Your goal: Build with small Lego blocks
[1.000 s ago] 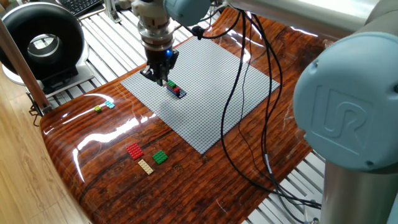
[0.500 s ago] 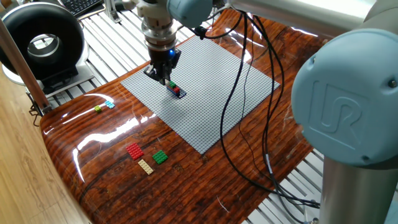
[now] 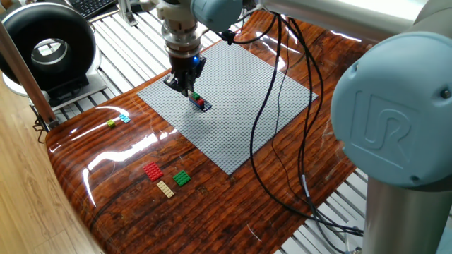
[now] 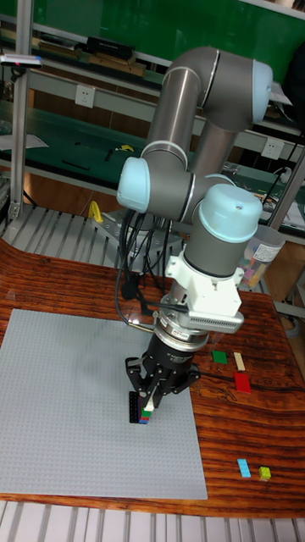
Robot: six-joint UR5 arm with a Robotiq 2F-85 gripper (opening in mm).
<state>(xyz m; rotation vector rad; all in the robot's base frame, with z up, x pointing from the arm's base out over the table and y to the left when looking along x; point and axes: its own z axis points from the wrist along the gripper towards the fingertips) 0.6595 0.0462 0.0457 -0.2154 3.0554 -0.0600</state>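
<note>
A glossy wooden table (image 3: 120, 204) carries a grey baseplate (image 3: 240, 106) at frame centre. The gripper (image 4: 152, 398) hovers over stacked small Lego blocks (image 3: 200, 102); it is clenched.

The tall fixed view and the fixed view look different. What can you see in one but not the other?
Only the tall fixed view shows green-topped benches behind the robot and a wall socket. Only the fixed view shows a round black device and a keyboard. Both show the gripper over the grey baseplate, a block row below it, and loose red, green and tan blocks on the wooden table.
</note>
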